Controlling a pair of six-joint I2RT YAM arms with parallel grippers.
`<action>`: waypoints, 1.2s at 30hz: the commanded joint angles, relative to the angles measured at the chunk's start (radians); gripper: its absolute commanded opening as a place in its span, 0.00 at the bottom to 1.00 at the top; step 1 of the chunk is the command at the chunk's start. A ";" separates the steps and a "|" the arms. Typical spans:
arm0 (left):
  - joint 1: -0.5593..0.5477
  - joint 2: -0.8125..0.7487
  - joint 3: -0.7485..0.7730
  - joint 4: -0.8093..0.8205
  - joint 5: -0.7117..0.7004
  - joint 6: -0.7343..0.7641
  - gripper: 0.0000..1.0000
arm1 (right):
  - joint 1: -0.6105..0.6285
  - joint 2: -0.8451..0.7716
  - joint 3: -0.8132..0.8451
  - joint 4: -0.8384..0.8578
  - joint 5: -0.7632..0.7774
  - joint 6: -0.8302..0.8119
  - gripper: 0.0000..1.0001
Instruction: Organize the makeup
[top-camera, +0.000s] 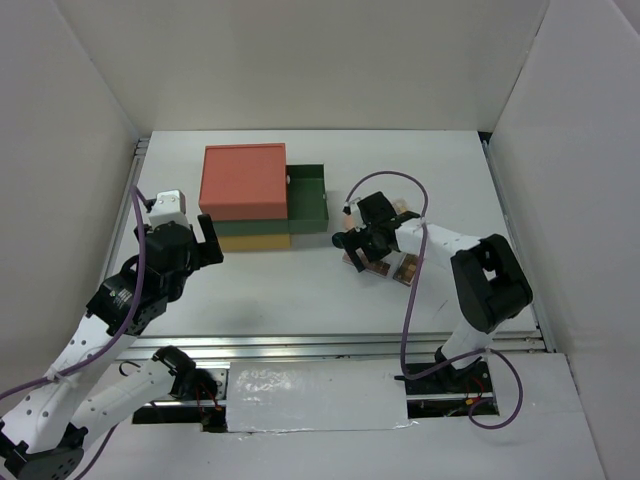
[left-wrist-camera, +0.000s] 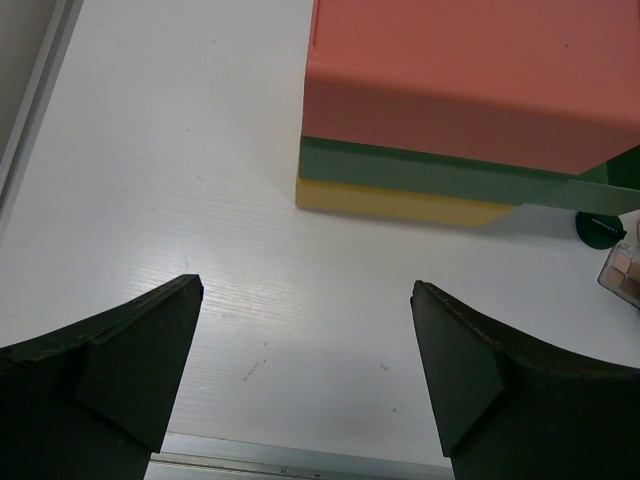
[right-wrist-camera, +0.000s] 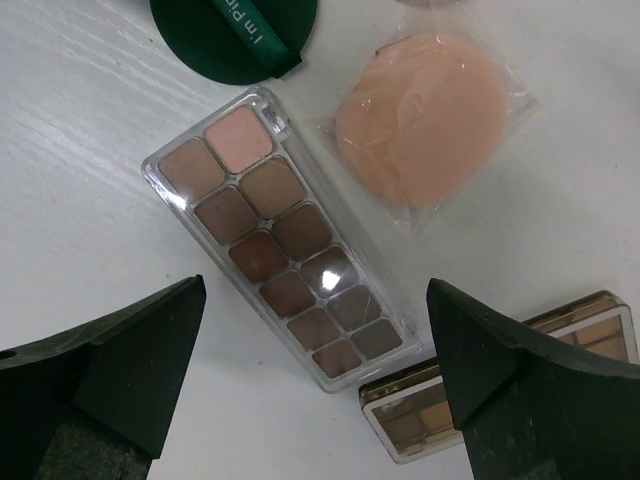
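In the right wrist view a long clear palette (right-wrist-camera: 275, 245) of brown shades lies on the white table. A dark-green disc (right-wrist-camera: 235, 35) lies above it and a peach puff (right-wrist-camera: 430, 115) in plastic wrap to its right. A gold-edged palette (right-wrist-camera: 410, 415) lies at its lower end, partly hidden by my finger. My right gripper (right-wrist-camera: 315, 288) is open and empty, hovering over the clear palette's lower end; in the top view (top-camera: 362, 245) it covers part of the makeup. My left gripper (left-wrist-camera: 307, 285) is open and empty over bare table, left of the drawer box (top-camera: 245, 185). The green tube is not in view.
The stacked orange, green and yellow drawer box (left-wrist-camera: 470, 90) stands at the back, its green drawer (top-camera: 308, 195) pulled open to the right. The disc (left-wrist-camera: 600, 228) and a palette corner (left-wrist-camera: 622, 272) show beside it. White walls enclose the table; a metal rail (top-camera: 330, 345) runs along the near edge.
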 joint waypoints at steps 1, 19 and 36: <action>-0.007 -0.001 -0.005 0.031 -0.019 0.025 1.00 | -0.002 0.021 0.068 0.015 -0.014 -0.042 1.00; -0.018 0.015 -0.007 0.021 -0.042 0.017 0.99 | -0.066 0.168 0.306 0.037 0.064 0.297 0.74; -0.021 0.003 -0.007 0.018 -0.051 0.015 0.99 | -0.078 0.236 0.299 -0.093 0.124 0.404 0.59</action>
